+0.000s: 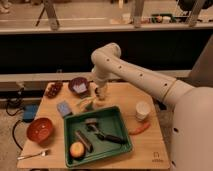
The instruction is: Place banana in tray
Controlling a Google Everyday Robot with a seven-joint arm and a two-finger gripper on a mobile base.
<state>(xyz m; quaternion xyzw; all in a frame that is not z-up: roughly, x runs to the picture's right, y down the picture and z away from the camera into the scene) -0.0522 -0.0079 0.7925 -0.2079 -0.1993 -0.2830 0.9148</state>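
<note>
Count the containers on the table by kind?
Bowls: 2 (red-orange bowl, purple bowl)
Tray: 1
Cup: 1
Total: 4
Gripper: high over the table beside the banana, behind the tray.

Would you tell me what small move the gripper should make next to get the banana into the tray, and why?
I would likely ease the gripper down and sideways over the banana: it hovers open beside the fruit, which lies on the table by the far rim of the tray, so it is not yet aligned to grasp.
</note>
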